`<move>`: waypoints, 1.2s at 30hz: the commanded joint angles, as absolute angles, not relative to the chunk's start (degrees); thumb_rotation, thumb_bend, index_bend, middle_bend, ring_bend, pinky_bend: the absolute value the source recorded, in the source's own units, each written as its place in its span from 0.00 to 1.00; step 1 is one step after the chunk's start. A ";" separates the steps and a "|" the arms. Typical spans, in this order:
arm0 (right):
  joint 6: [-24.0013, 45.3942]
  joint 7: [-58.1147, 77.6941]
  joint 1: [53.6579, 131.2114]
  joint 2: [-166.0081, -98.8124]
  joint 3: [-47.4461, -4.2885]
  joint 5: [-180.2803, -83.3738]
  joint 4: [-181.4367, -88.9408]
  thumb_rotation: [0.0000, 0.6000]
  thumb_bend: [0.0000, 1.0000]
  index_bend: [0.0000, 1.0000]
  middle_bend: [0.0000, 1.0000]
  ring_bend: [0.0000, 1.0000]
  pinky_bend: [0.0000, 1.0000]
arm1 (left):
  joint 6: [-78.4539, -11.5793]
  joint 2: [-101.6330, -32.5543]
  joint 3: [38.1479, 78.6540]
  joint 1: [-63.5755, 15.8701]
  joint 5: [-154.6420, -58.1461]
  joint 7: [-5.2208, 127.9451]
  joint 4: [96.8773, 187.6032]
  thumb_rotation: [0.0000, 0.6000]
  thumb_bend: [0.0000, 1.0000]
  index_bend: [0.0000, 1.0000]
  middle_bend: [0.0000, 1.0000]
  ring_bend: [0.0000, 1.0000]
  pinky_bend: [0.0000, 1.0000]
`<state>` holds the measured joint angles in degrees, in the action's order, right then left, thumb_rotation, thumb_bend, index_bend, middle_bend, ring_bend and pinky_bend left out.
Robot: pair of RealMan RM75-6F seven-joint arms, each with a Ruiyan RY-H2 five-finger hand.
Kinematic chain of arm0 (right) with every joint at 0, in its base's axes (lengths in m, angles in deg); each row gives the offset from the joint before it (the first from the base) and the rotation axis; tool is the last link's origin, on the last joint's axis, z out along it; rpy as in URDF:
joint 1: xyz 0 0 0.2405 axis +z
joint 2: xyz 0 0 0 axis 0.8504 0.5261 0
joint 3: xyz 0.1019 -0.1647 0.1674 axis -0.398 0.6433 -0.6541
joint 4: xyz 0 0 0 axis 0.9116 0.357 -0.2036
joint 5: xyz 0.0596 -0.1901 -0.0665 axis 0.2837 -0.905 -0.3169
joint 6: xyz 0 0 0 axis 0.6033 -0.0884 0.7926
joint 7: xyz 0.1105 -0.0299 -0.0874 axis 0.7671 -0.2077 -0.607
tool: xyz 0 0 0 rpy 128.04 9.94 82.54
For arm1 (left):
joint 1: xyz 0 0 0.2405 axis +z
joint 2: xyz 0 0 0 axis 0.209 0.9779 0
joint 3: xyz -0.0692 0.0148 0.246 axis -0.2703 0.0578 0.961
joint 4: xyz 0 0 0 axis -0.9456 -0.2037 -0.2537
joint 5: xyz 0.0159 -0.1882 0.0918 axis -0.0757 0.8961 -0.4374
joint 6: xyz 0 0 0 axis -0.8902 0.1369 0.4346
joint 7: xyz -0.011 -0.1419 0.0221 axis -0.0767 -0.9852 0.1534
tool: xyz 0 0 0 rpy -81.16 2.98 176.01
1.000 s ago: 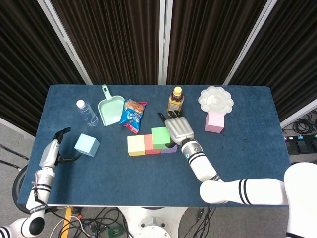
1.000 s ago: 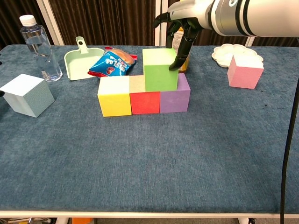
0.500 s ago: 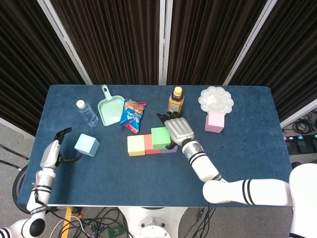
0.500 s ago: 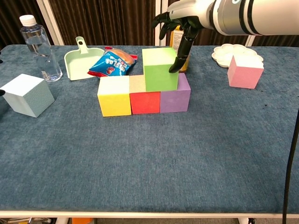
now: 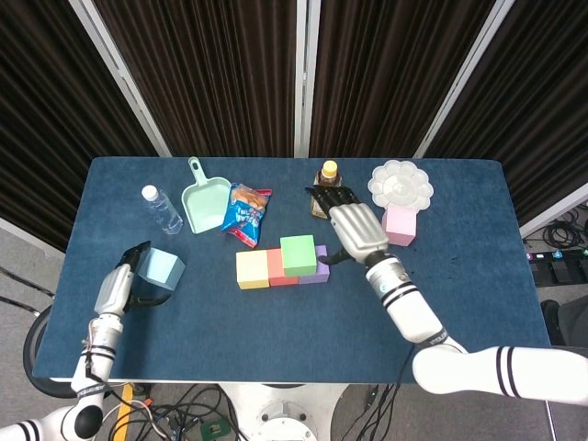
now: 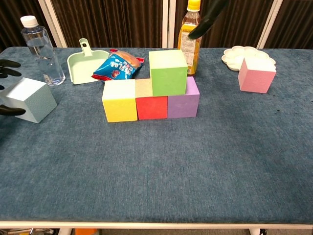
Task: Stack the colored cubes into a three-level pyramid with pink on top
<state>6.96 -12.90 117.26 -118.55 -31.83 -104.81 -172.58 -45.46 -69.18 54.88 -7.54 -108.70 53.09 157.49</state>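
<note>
The right robot hand [image 5: 356, 230] hangs above the tabletop [image 6: 161, 171] with its fingers spread and nothing in them, just right of the stack and in front of the amber drink bottle with the yellow cap [image 6: 188, 38]. The left robot hand [image 5: 127, 287] sits at the near left, its dark fingers apart on either side of the pale blue cube [image 6: 28, 99]; whether it grips the cube I cannot tell. The pyramid looks roughly half built: the bottom level is a tight row of a yellow cube [image 6: 120, 100], a red cube [image 6: 151, 104] and a purple cube [image 6: 183, 102], and one bright green cube [image 6: 167, 72] rests on the second level, over the red and purple ones. By my judgement the pale blue cube must join the green one, then the pink cube [image 6: 256, 74] goes on top; it stands at the far right, just beside the white flower-shaped palette [image 5: 400, 184]. The cubes appear matte, sharp-edged and alike in size.
</note>
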 commanded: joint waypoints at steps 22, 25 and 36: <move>5.26 -1.40 106.90 -109.92 -31.64 -115.21 -174.93 1.00 0.00 0.00 0.02 0.00 0.00 | -40.94 -62.56 63.10 -16.25 -135.28 41.25 137.80 1.00 0.08 0.08 0.07 0.00 0.15; 5.12 -1.24 106.52 -109.62 -31.64 -115.14 -175.07 1.00 0.00 0.00 0.02 0.00 0.00 | -39.01 -62.76 64.29 -18.45 -137.10 37.54 134.61 1.00 0.09 0.08 0.09 0.00 0.15; 5.28 -0.40 105.00 -109.07 -31.77 -115.21 -175.06 1.00 0.00 0.00 0.03 0.00 0.00 | -38.92 -64.89 65.75 -21.77 -138.72 35.38 128.22 1.00 0.18 0.16 0.31 0.00 0.16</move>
<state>5.34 -0.47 105.06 -109.04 -31.80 -115.17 -175.12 -38.90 -64.58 65.64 -21.55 -138.94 35.62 128.53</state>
